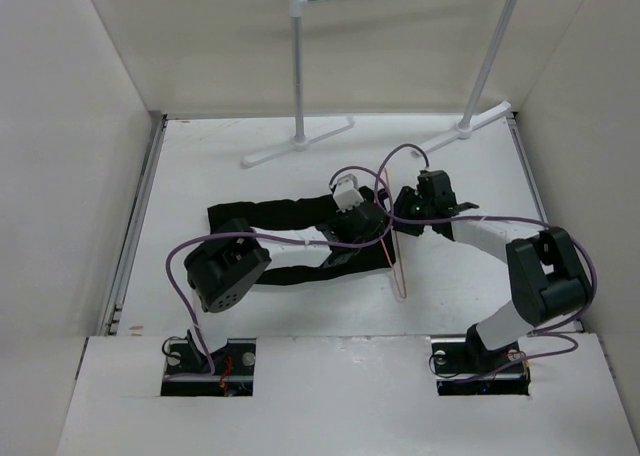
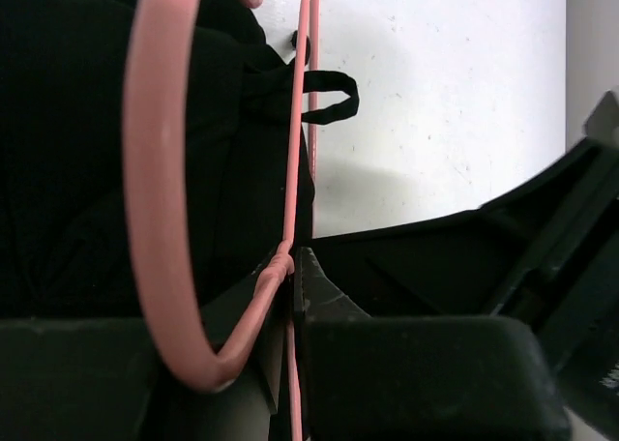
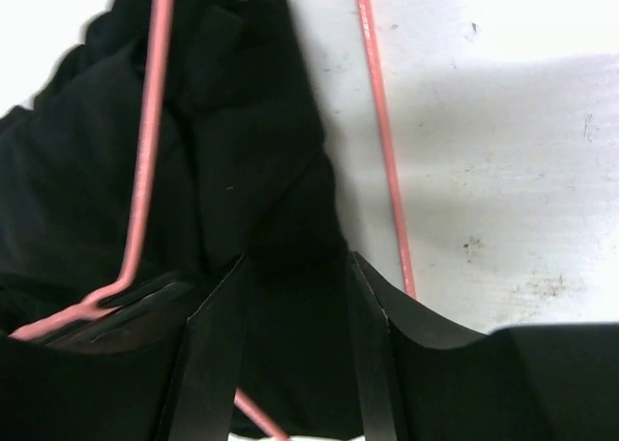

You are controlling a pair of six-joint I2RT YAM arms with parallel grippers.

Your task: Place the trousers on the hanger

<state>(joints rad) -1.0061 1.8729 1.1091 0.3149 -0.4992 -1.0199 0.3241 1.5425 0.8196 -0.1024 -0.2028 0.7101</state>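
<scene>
Pink hanger [image 1: 396, 266] overlapping spread black trousers [image 1: 270, 216]

Quick sweep across all three views: nothing to read, no lettering, label, brand mark or number legible anywhere.
</scene>
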